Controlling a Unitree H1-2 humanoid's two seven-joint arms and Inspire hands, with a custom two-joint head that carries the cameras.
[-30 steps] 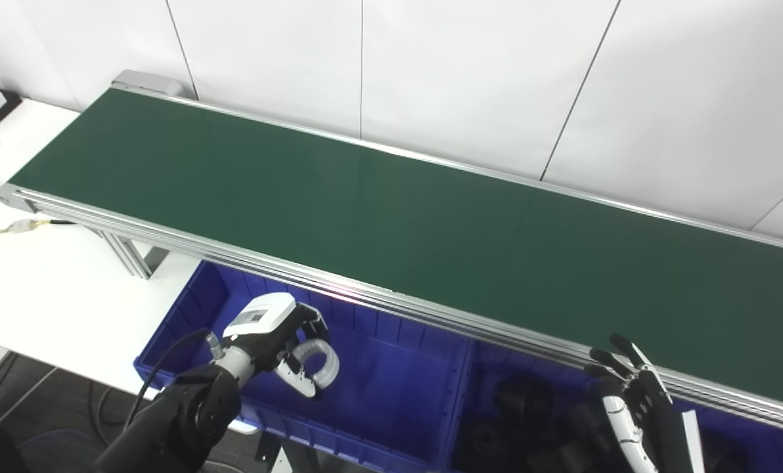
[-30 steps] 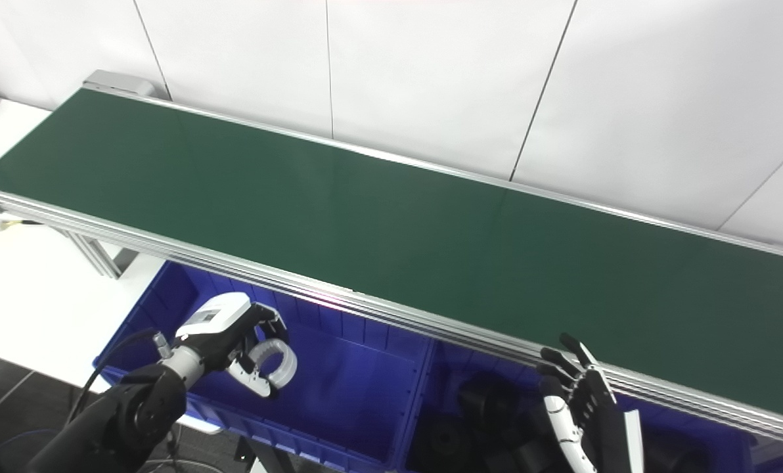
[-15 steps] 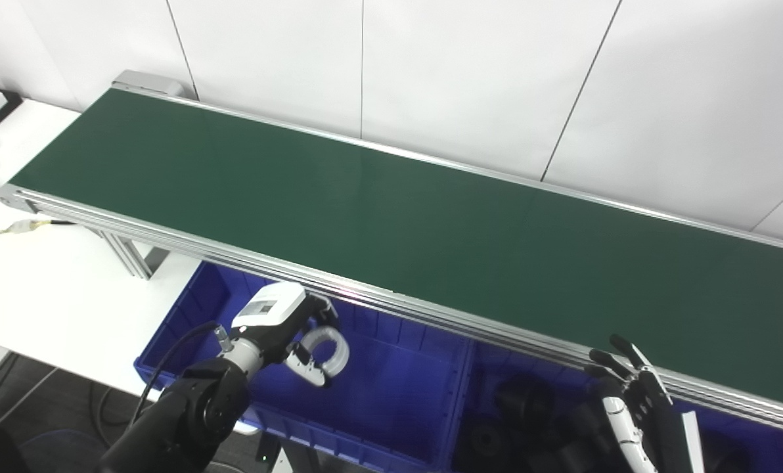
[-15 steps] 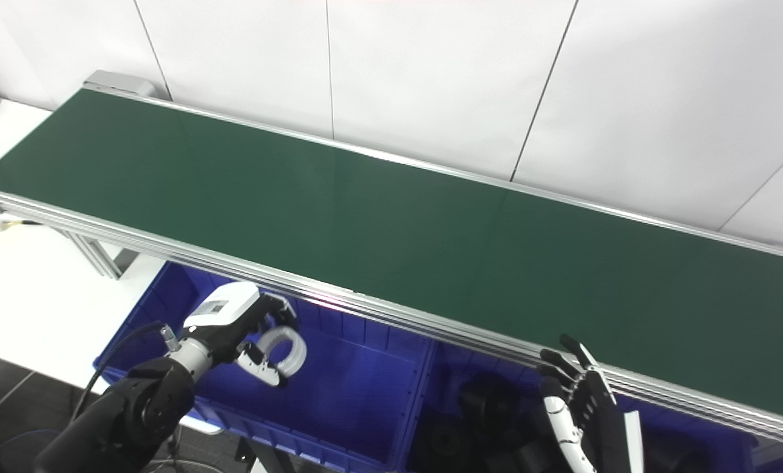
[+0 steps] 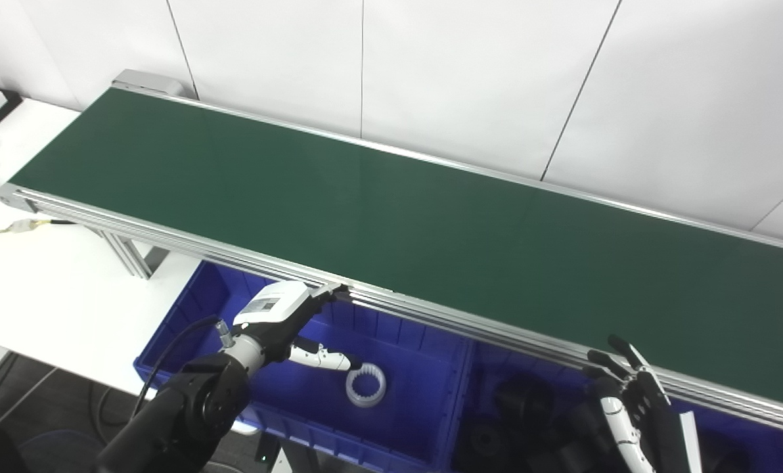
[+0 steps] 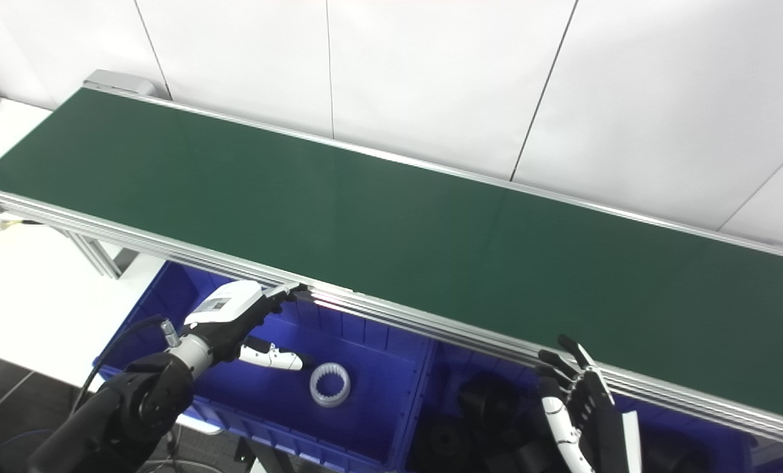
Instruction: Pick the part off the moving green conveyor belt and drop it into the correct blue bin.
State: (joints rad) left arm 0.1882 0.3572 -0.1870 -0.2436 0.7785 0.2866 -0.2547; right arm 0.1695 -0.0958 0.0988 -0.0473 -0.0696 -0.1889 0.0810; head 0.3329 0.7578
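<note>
The small white toothed plastic ring (image 5: pixel 366 385) now lies loose on the floor of the left blue plastic bin (image 5: pixel 188 309), just below and to the right of the left hand (image 5: pixel 286 322); half a second ago that hand was still curled around it above the bin. The left hand is now spread and holds nothing, with its fingers stretched up toward the aluminium rail of the long dark green conveyor belt (image 5: pixel 391 197) and its white thumb reaching out toward the ring without touching it. Judging from this, the drop has been made and the ring is in a bin, so this part's cycle looks finished; whether it is the correct bin cannot be checked, though the bin beside it holds only dark parts.

The right hand (image 5: pixel 628 401) waits low at the picture's bottom edge over the right blue plastic bin (image 5: pixel 477 368), fingers apart and empty, and it has not moved. Its palm and arm are cut off by the frame. The black round parts (image 5: pixel 519 401) under it are dim and hard to separate. The belt shows no part on the stretch in view
</note>
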